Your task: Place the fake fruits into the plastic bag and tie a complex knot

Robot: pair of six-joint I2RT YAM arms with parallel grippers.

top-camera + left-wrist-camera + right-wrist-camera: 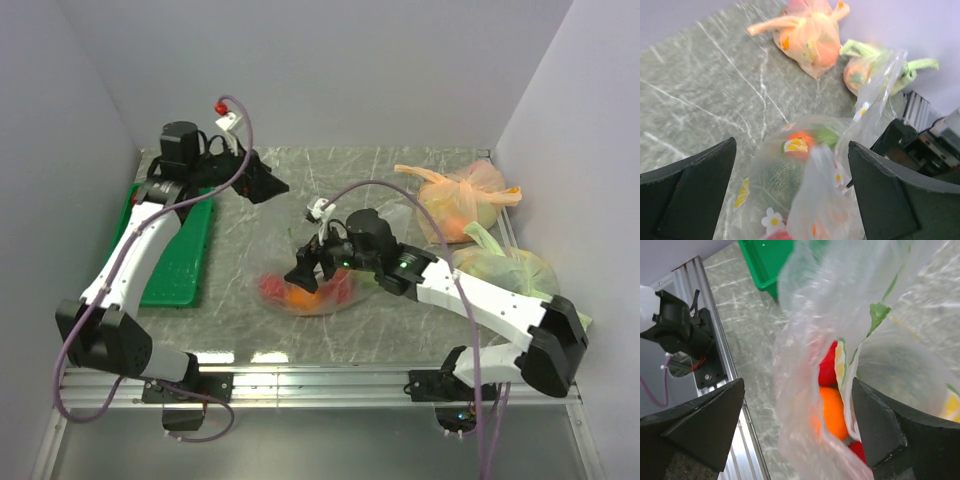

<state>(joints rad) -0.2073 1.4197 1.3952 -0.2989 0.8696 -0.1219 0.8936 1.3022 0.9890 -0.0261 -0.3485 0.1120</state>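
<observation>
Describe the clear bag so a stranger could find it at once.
On the table, look at the middle, at the right gripper. The plastic bag lies there; unlike the orange-tinted bag and pale green bag by the right wall, it is clear, showing red and orange fruits.

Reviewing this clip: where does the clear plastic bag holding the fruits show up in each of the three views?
Top external: the plastic bag lies on the table, just below the picture's centre.
Left wrist: bottom centre, printed flowers facing the camera.
Right wrist: close up, filling the centre and right, red and orange fruits inside.
Shared landmark: the grey marbled table, visible in all three.
</observation>
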